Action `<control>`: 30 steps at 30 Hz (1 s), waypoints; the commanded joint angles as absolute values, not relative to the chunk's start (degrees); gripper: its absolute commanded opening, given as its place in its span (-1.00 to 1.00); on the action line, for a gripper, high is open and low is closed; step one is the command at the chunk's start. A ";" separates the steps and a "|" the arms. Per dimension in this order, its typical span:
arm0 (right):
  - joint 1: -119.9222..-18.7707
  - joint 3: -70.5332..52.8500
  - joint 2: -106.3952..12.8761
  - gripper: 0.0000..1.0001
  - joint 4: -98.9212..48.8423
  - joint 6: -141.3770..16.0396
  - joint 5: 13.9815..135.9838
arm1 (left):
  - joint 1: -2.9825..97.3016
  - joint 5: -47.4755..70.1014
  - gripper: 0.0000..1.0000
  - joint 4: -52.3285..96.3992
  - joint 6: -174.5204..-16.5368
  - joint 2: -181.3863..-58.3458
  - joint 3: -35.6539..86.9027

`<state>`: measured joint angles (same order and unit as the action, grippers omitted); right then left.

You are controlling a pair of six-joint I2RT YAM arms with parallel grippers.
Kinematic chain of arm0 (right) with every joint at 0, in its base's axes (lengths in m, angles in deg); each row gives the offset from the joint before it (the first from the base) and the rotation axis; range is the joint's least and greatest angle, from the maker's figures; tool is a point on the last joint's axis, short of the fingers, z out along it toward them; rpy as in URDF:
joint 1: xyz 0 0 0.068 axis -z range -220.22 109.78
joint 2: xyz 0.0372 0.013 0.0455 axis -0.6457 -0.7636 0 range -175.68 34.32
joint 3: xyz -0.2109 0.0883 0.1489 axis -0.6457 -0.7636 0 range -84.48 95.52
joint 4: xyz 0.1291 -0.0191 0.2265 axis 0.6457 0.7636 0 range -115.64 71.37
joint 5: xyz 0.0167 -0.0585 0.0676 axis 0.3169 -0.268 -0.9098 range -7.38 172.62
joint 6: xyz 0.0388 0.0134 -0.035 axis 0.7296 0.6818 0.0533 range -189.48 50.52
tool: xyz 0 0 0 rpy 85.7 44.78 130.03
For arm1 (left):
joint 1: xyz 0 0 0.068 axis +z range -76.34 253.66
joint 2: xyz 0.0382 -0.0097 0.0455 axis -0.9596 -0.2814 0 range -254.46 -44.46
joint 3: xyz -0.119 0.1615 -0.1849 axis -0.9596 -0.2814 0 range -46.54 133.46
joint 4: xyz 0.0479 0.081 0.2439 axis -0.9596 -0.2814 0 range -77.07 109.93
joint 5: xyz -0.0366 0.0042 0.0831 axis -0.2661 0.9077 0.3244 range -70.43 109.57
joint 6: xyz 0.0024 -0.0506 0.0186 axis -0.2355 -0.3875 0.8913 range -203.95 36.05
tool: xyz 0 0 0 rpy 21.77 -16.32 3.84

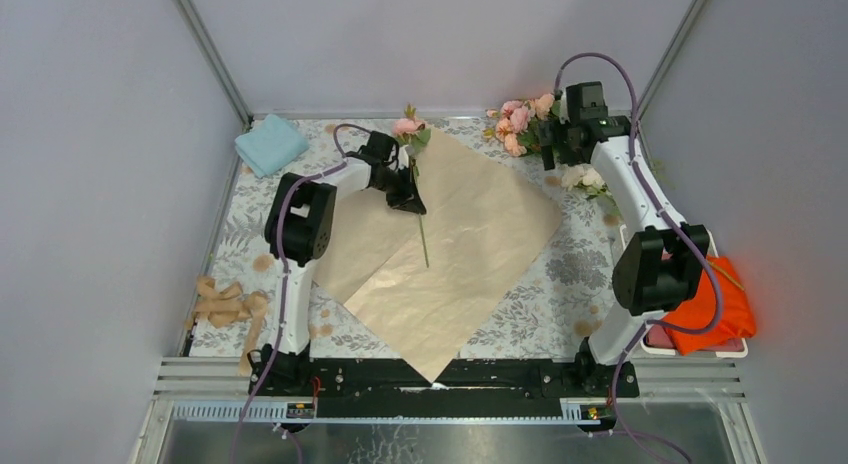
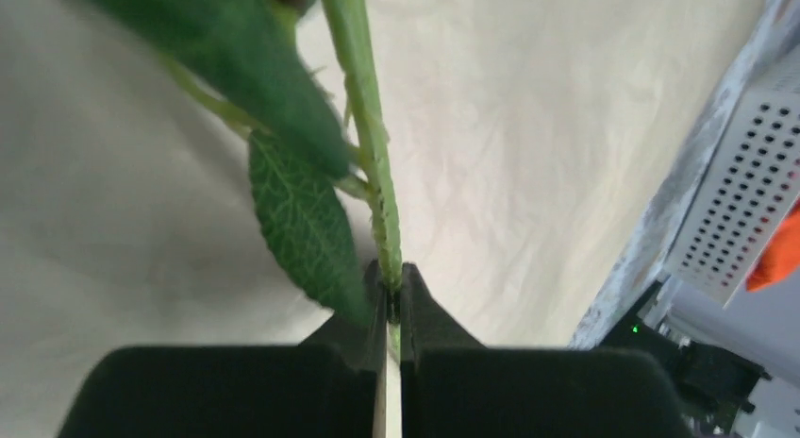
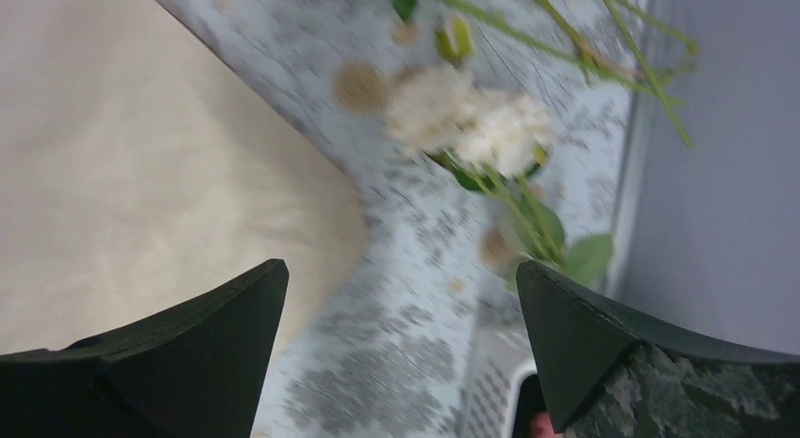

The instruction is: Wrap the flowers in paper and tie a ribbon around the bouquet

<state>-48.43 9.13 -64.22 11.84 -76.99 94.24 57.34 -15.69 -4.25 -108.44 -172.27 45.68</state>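
The task is judged to be at an early stage. The peach paper [image 1: 470,234] is laid flat on the patterned table [image 1: 570,274], with one corner pointing toward the arm bases. Whether a second sheet or a fold lies under its left side cannot be told from above.

A single pink rose [image 1: 409,129] is held by the left gripper [image 2: 392,301], whose jaws are pinched tight on the thin green stem [image 2: 371,145] just below a pair of leaves. The bloom is placed at the paper's far corner, and the stem runs over the sheet toward its middle.

The other flowers [image 1: 520,119] are seen in a loose heap at the far edge of the table, off the paper. A cream rose [image 3: 472,122] is seen just beside the paper's right corner. The right gripper [image 3: 401,273] is spread wide and nothing is held in it. It is poised above the table between the paper's edge and that cream rose.

The tan ribbon [image 1: 228,304] is seen in a loose tangle at the near left, well apart from the paper.

Nearly everything is therefore reckoned as not yet done: the other stems are to be gathered onto the sheet, the paper wrapped round them, and the ribbon fetched and tied.
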 commanded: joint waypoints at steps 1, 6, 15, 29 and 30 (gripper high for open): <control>-43.55 9.02 -63.43 0.99 19.47 -88.40 98.76 | 56.69 -8.63 -0.84 -5.23 -105.28 -171.84 46.84; -41.54 2.33 -65.46 0.99 16.44 -99.81 103.76 | 56.70 -6.77 0.96 -10.54 -105.18 -168.56 49.63; -32.49 5.48 -77.49 0.99 13.35 -111.72 110.03 | 57.71 -4.93 0.97 -16.01 -95.45 -155.45 49.44; -29.38 21.37 -96.05 -0.11 19.16 -108.95 106.90 | 61.27 -3.00 0.97 -27.41 -87.05 -158.00 56.92; -29.41 21.16 -95.29 -0.35 19.08 -108.46 107.10 | 61.27 -3.00 0.97 -27.57 -87.09 -157.94 57.20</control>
<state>-29.67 18.59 -96.59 16.32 -108.92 108.12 61.04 -4.30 -24.73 -88.92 -158.08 54.79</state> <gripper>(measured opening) 0.523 0.986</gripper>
